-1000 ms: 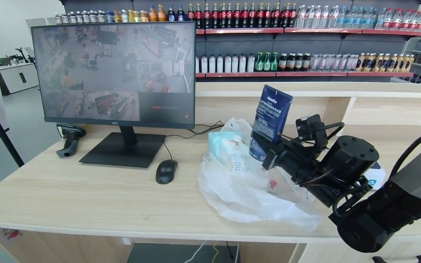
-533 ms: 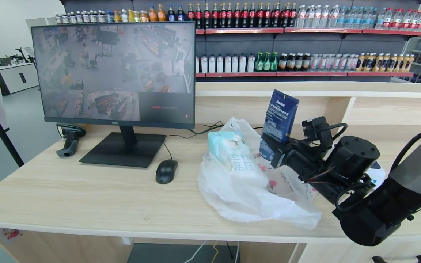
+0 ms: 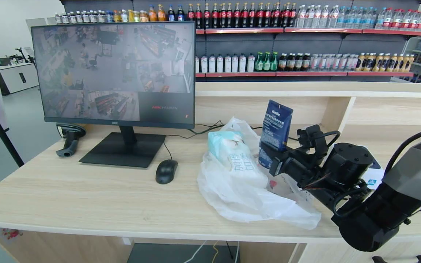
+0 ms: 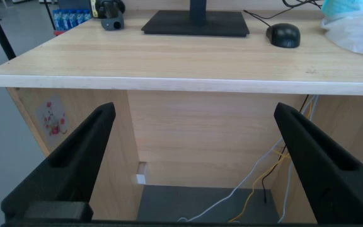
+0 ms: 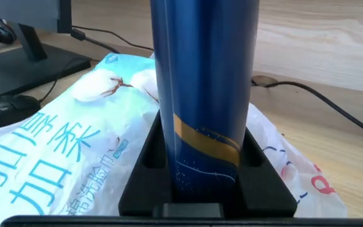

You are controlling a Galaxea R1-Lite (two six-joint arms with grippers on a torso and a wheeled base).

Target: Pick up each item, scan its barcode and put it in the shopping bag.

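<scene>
Left claw [image 4: 194, 108]: fingers wide apart, nothing between them. It sits below and in front of the near edge of the bench [image 3: 86, 197], facing the open space under it.

Right claw [image 3: 270, 160]: clamped on the lower part of the blue pouch [image 3: 277, 124], one finger on each side. The pouch stands upright, its top well above the claw. It is over the far right part of the shopping bag [image 3: 239, 197]. Cannot tell whether its bottom touches the plastic.

The bag is white plastic, slumped on the bench right of centre. A pale blue tissue pack [image 3: 234, 157] lies in it, just left of the pouch.

Room: a wide bare stretch of bench near and left of the bag. Farther left are the mouse [image 3: 166, 171], the monitor [image 3: 113, 73] on its stand, and a handheld scanner [image 3: 69, 140] in a cradle at far left. Cables run behind the bag. A raised wooden ledge [image 3: 305, 89] closes off the far side, close behind the pouch. Bottle shelves [image 3: 305, 31] stand beyond it.

The right arm comes in from the near right and slopes up toward the far left, crossing the bag's right edge.
</scene>
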